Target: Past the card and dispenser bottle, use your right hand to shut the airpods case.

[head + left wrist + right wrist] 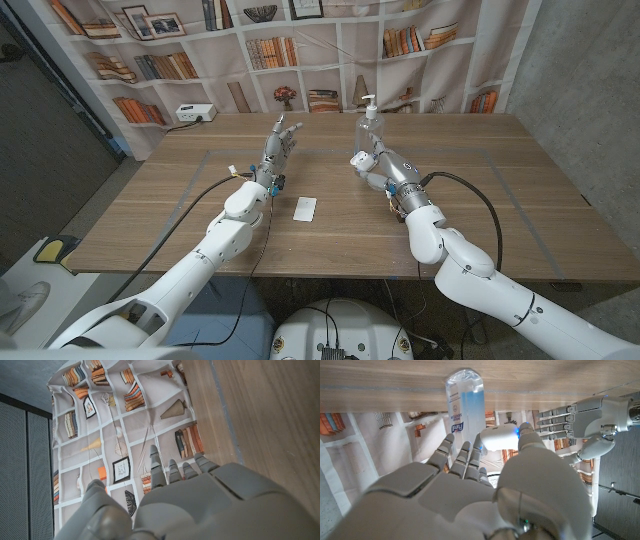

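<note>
Right hand (485, 495) pinching the airpods case (499, 438), lifted near the bottle (370, 120) | risk: I squeeze off-centre, it slips | left hand (280, 150) spread, idle

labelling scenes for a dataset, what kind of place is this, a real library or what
Probably a lab or test room dressed up, not a library: the bookshelf backdrop is a printed cloth with folds, hung before bare grey walls. A plain wooden table and trailing cables fit a robot workstation.
</note>
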{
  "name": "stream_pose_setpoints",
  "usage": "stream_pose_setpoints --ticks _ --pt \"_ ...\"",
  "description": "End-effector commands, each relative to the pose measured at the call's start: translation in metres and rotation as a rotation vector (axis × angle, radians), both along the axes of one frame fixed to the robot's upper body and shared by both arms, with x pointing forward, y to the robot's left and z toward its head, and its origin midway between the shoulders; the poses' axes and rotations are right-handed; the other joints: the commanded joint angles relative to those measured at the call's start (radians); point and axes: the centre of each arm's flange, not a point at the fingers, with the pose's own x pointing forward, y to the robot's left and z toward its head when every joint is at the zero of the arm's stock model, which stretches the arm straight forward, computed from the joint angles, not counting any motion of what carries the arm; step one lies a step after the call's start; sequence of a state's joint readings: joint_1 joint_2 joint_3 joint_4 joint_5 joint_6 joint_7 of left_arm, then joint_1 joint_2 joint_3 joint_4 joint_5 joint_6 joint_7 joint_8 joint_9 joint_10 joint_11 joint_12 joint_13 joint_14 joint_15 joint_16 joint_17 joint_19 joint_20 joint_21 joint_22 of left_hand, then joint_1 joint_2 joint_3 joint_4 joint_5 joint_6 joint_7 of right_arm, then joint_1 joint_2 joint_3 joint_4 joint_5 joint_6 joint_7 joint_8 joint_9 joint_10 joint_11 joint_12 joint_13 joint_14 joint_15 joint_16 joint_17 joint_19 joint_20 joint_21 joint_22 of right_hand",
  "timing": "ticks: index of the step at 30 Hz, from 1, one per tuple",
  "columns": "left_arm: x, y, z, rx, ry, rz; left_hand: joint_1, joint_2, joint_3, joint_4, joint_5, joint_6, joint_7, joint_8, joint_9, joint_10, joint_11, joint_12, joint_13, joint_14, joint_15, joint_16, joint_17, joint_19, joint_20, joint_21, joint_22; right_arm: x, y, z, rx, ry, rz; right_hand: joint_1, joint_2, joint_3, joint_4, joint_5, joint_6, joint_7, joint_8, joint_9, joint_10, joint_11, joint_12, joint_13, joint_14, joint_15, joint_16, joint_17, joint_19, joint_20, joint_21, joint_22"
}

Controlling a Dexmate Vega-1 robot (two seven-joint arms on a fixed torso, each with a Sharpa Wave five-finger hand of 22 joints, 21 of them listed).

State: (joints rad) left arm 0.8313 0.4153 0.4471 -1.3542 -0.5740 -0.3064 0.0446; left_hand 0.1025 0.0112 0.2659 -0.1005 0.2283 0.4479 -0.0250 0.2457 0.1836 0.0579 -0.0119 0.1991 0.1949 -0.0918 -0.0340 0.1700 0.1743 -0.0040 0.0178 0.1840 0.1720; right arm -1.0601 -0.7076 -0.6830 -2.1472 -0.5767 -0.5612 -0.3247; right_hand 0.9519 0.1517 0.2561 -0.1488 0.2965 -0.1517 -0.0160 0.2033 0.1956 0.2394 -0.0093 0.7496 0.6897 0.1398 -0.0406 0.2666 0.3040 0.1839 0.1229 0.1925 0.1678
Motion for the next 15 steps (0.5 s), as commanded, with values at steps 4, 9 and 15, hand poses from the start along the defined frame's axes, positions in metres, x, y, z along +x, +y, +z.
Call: stream_pose_setpoints --ticks 4,9,15 --pt "-0.0058 -0.0044 0.0023 0.029 -0.006 -0.017 0.004 0.017 0.004 -0.002 0.000 0.044 0.035 0.010 0.001 -0.007 -0.003 0.003 0.002 -0.010 0.001 0.009 0.003 -0.008 0.000 0.004 0.004 -0.0062 0.0028 0.0081 0.002 -0.049 0.000 0.017 0.011 0.014 0.006 0.013 0.011 -0.001 0.005 0.002 0.134 -0.123 0.048 0.003 0.012 -0.047 0.004 0.005 0.007 -0.003 0.003 0.001" --pt "-0.0075 -0.0054 0.0015 0.050 -0.008 -0.005 0.004 0.021 0.005 -0.001 -0.001 0.043 0.039 0.004 0.000 -0.005 -0.005 0.005 0.002 -0.009 0.002 0.010 0.003 -0.010 0.001 0.004 0.004 -0.0069 0.0033 0.0097 0.004 -0.057 -0.002 0.018 0.010 0.014 0.006 0.015 0.016 -0.001 0.004 0.002 0.135 -0.122 0.050 0.002 0.014 -0.045 0.004 0.006 0.008 -0.002 0.002 0.001" --pt "-0.0131 -0.0112 0.0047 0.124 -0.034 0.033 0.004 0.024 0.005 -0.001 -0.001 0.046 0.036 0.000 0.000 0.003 -0.006 0.010 0.002 -0.007 0.002 0.011 0.003 -0.009 0.002 0.005 0.004 -0.0080 0.0046 0.0115 0.005 -0.071 0.000 0.018 0.009 0.015 0.007 0.018 0.021 -0.003 0.004 0.002 0.134 -0.119 0.052 0.001 0.013 -0.048 0.002 0.006 0.009 0.000 0.001 0.001"
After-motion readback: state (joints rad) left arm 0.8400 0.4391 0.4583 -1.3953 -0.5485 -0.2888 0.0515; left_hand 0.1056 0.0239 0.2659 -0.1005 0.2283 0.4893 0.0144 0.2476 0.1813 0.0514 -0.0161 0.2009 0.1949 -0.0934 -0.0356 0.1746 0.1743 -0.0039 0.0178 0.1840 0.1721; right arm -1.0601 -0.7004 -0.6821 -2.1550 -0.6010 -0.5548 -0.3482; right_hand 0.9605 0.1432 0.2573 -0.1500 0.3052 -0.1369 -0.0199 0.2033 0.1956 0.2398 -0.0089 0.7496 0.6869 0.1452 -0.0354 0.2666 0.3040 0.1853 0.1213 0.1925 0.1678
